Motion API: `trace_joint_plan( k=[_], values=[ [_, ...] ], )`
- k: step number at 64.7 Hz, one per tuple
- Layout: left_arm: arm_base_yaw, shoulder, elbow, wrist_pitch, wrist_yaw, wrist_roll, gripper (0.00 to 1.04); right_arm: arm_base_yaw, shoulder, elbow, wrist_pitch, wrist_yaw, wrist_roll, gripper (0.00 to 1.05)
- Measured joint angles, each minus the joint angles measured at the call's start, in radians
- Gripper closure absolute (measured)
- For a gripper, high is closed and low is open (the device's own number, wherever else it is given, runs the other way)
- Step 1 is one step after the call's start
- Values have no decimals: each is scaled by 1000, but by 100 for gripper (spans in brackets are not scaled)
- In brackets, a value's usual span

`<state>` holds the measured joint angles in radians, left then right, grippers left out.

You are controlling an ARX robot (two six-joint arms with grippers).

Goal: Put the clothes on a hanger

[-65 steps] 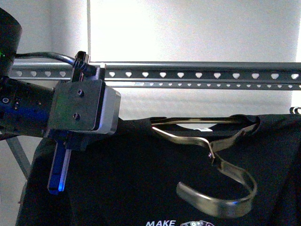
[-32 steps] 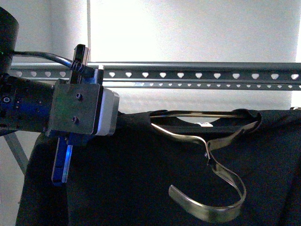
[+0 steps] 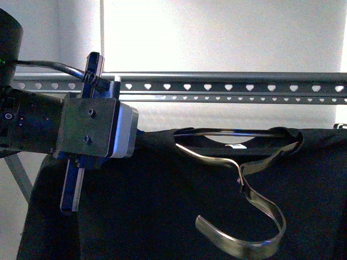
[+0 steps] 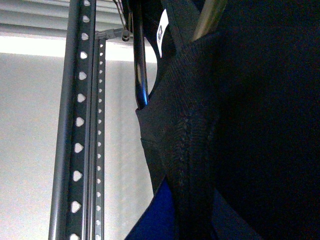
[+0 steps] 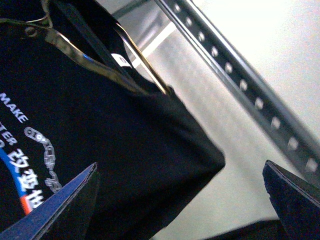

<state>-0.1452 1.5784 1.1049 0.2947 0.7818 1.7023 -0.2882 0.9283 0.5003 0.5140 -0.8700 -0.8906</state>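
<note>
With the right tool (image 5: pixel 180 163) gaping empty, only the left tool (image 4: pixel 192 210) is pinching the T-shirt (image 3: pixel 162 206), risking it sagging below the rack (image 3: pixel 217 86).

Backdrop is mostly one big backlit panel (image 3: pixel 217 32), near blown-out white, could be a window blind or a lit wall, can't tell which. Left of it a duller grey-white wall strip (image 3: pixel 76 32), with a hard vertical edge where the two meet and a fainter seam further left. Thin darker sliver at the far right edge. Left wrist view: pale grainy surface (image 4: pixel 30 150), a bright band (image 4: pixel 30 45) across it, grey slat-like stripes (image 4: pixel 35 15) beyond that. Right wrist view: the same plain off-white backdrop (image 5: pixel 260 40), evenly lit. All light comes from behind; the foreground reads as silhouette. No floor in view.
</note>
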Motion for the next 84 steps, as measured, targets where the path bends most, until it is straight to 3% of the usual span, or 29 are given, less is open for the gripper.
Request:
trace_joint_plan(
  k=[7,18,37,58,73,78,84],
  values=[
    [0,0,0,0,0,0,101,90,137,119,-71,-13,-392,7],
    [1,0,0,0,0,0,101,162,275,245,-144,50,-650,7],
    [1,0,0,0,0,1,101,208,437,367,-197,130,-777,7],
    [1,0,0,0,0,1,101,198,579,512,-219,200,-749,8],
    [1,0,0,0,0,1,101,180,600,565,-296,200,-711,56],
    [1,0,0,0,0,1,101,179,600,565,-298,195,-706,66],
    [1,0,0,2,3,1,88,179,600,565,-299,182,-692,80]
  ],
)
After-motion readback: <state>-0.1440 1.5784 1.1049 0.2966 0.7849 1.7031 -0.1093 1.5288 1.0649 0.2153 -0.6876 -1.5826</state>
